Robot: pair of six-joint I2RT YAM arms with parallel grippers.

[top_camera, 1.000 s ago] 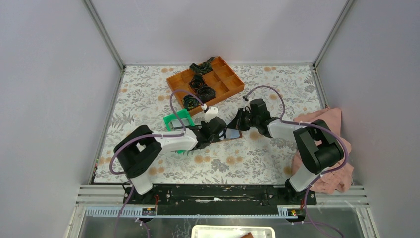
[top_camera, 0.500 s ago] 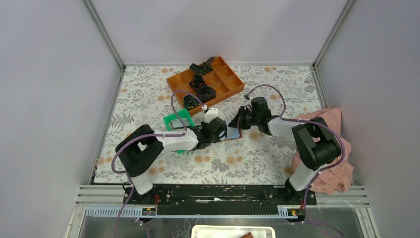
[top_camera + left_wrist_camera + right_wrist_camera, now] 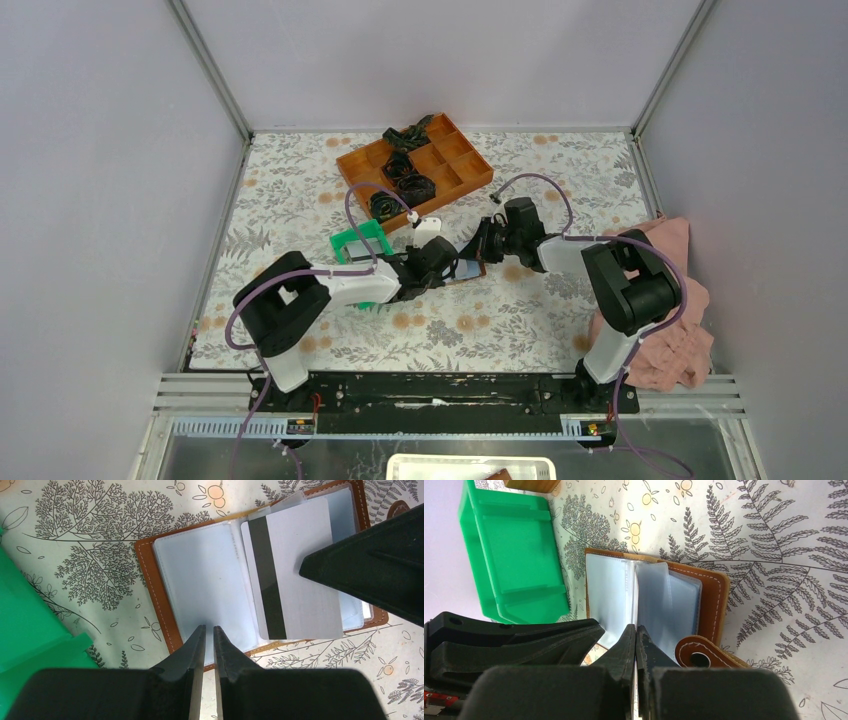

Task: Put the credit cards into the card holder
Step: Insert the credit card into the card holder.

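The brown card holder [image 3: 156, 598] lies open on the floral table, its clear sleeves facing up; it also shows in the top view [image 3: 470, 270] and the right wrist view [image 3: 715, 596]. A silver credit card [image 3: 300, 570] with a black stripe is partly over the holder's right-hand sleeves. My right gripper [image 3: 636, 628] is shut on this card, which shows edge-on between its fingers. My left gripper [image 3: 209, 628] is shut but for a thin slit, its tips on the near edge of the holder's left page. Other cards are not visible.
A green plastic tray [image 3: 358, 243] sits just left of the holder, close to the left arm. An orange compartment tray [image 3: 470, 165] with black coiled items stands at the back. A pink cloth [image 3: 668, 300] lies at the right edge. The holder's snap tab [image 3: 696, 655] hangs open.
My right gripper has hardly moved with the card, still over the holder. The left gripper has stayed on the holder.
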